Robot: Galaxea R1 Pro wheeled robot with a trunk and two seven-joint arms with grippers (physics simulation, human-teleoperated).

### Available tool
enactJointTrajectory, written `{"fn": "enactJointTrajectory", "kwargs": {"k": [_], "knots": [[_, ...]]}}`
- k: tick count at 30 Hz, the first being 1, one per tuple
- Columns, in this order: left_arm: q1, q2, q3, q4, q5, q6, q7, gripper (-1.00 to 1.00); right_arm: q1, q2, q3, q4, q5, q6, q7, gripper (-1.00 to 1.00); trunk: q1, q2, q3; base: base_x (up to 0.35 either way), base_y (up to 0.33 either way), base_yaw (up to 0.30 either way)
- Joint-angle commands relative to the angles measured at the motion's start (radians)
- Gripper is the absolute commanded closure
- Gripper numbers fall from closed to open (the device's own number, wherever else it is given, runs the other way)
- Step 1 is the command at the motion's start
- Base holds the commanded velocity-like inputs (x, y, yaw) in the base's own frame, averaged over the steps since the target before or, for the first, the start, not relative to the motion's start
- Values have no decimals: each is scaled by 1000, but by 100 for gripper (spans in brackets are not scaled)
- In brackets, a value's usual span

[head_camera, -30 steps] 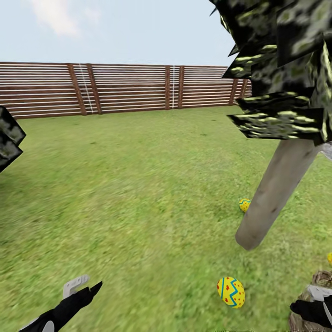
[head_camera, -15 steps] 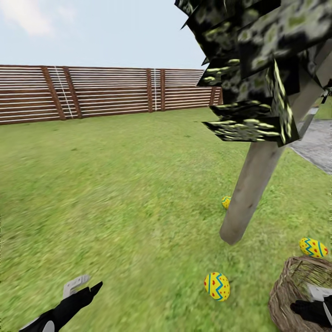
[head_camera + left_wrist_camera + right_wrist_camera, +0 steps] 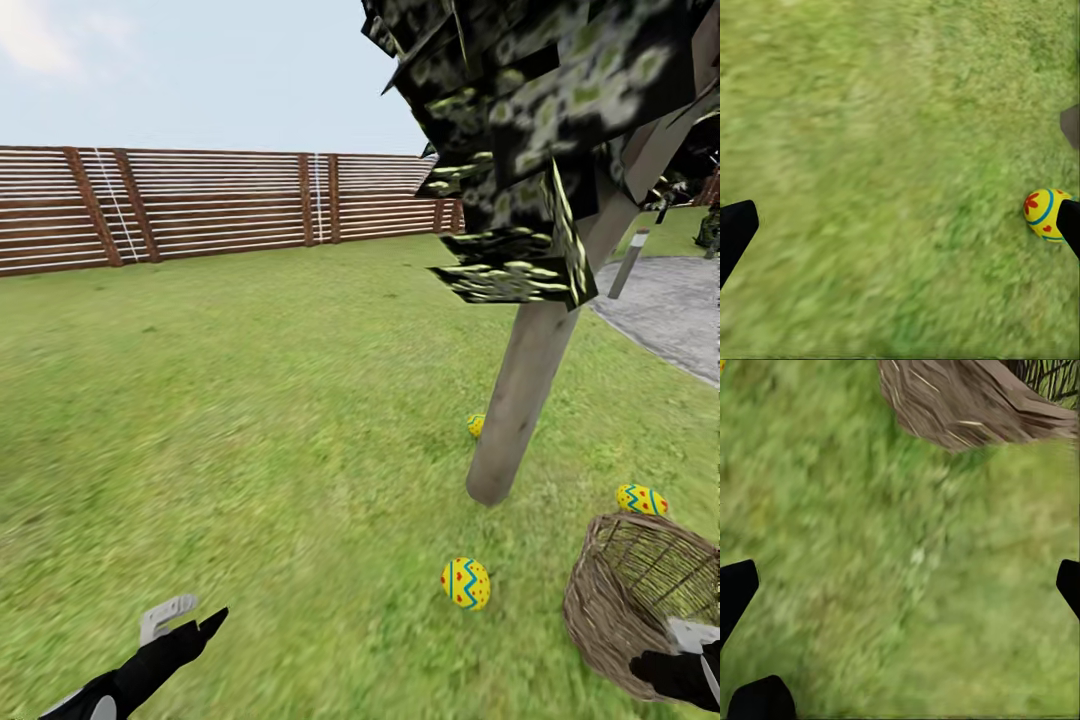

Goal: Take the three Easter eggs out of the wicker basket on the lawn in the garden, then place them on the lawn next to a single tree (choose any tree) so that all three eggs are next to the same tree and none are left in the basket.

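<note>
Now three eggs (image 3: 466,583) are seen on the lawn (image 3: 250,420) around the tree (image 3: 520,400), the basket (image 3: 640,600) beside, and both end effectors are released.

Flat, bright daylight with no cast shadows around the tree (image 3: 520,400) — grass blurs into smears in both wrist views.

Blurry lawn (image 3: 885,172) — one Easter egg (image 3: 1044,214) touching, seemingly, a dark fingertip (image 3: 1070,225).
</note>
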Motion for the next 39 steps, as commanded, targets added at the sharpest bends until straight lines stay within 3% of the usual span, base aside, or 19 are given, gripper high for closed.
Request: {"fn": "enactJointTrajectory", "kwargs": {"k": [1,20,39], "knots": [[0,0,2,0,9,9,-3,-100,-1,0,-2,-1,11,4,9,-100,-5,7,3,-241,195,-37],[0,0,4,0,5,29,3,-100,-1,1,-1,2,11,4,9,-100,-77,140,62,-87,78,-3],[0,-1,6,1,3,34,9,-100,-1,1,-1,2,11,4,9,-100,-150,273,135,107,319,-136]]}}
